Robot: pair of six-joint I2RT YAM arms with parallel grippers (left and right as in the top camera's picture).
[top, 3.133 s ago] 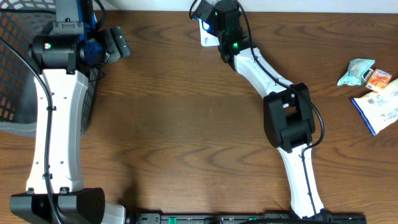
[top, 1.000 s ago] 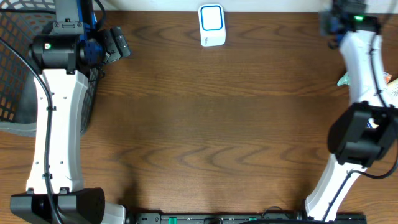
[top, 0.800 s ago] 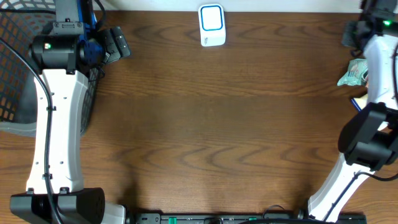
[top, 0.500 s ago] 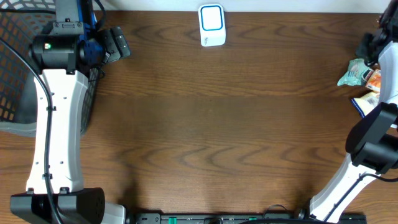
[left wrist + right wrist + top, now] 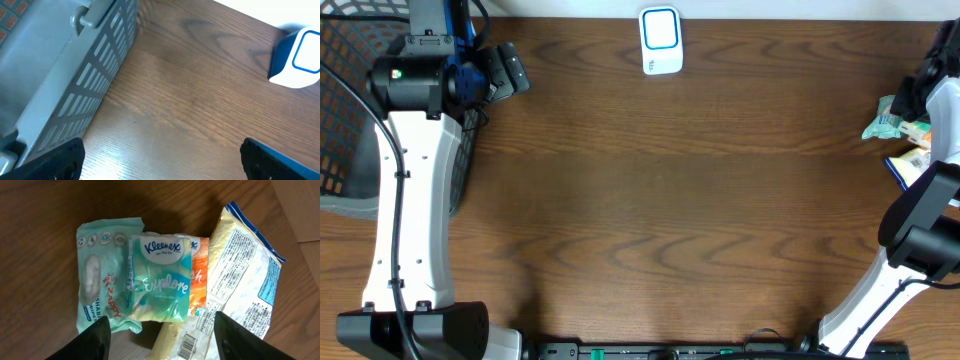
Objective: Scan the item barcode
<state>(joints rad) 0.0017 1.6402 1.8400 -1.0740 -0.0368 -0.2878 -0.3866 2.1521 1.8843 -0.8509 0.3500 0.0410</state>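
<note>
Right arm was way over at the right edge of the table (image 5: pixel 650 200), with the right gripper (image 5: pixel 167 347) hanging above the little pile of packets there. Its two fingers (image 5: pixel 97 339) were spread wide, one on each side of the pile in the wrist view, with nothing between them and nothing gripped. I couldn't tell whether the tips were touching anything.

The pile itself: a teal tissue pack (image 5: pixel 160 282) lay on top in the middle, partly covering a mint-green wipes pack (image 5: pixel 97 287) on its left and an orange packet (image 5: pixel 199 275) on its right. A big white and blue bag (image 5: pixel 245 280) lay along the right side, touching the orange one, and there was a barcode printed near its bottom end. No barcode showed on the tissue pack from this angle.

The scanner (image 5: pixel 661 40), white with a blue face, sat at the far edge of the table near the middle, well apart from the packets.

The left gripper (image 5: pixel 160 167) was also wide open and empty, parked over bare wood just beside the dark mesh basket (image 5: pixel 70 75) at the left end of the table, and its camera caught the scanner in the corner.
</note>
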